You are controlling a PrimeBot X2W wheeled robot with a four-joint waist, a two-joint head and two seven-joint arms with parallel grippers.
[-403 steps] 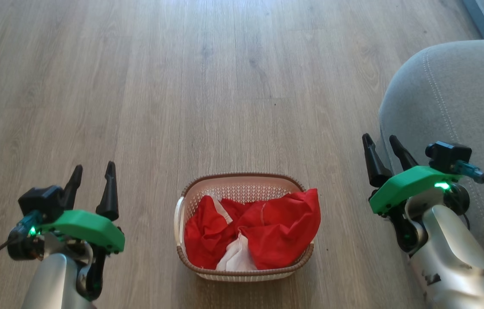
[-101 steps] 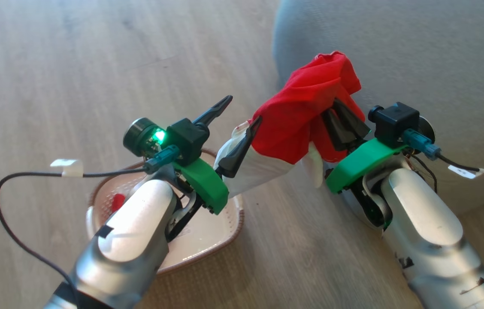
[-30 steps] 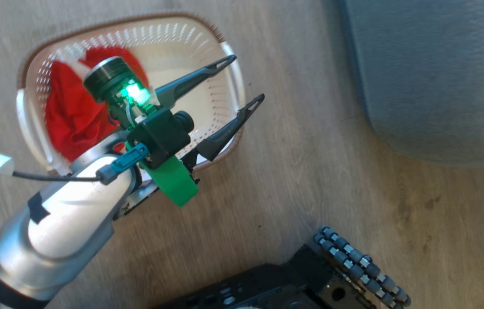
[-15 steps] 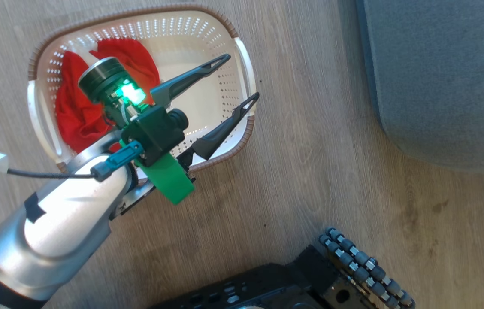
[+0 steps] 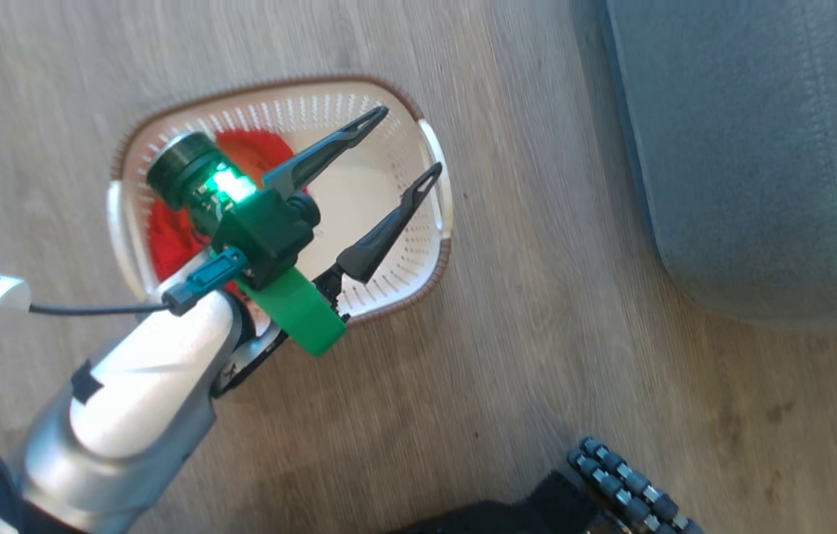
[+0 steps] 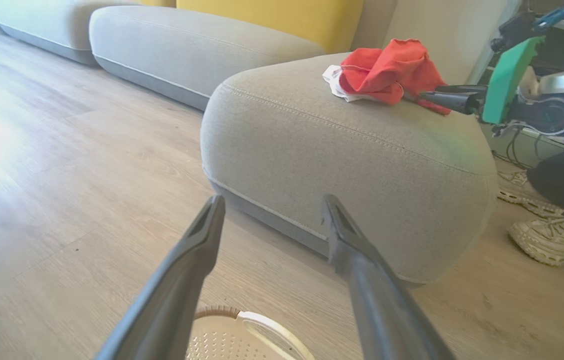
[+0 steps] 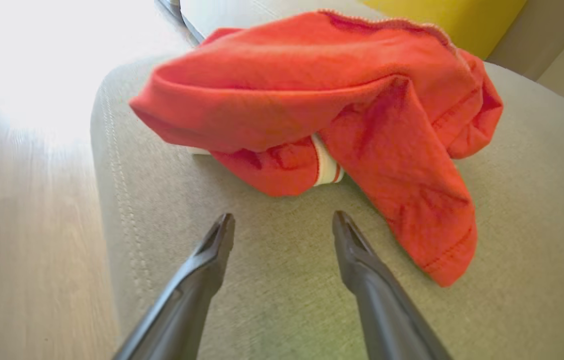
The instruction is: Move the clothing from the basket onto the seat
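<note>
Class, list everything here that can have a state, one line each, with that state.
Cream perforated plastic basket with brown rim: upright, not empty.
Bright red fabric garment: crumpled inside the basket, ungripped.
Light grey upholstered seat cushion: bears one garment.
Bright red, white-trimmed fabric garment: crumpled on the seat cushion, ungripped.
Left gripper: open, empty, above the basket.
Right gripper: open, empty, over the seat cushion.
</note>
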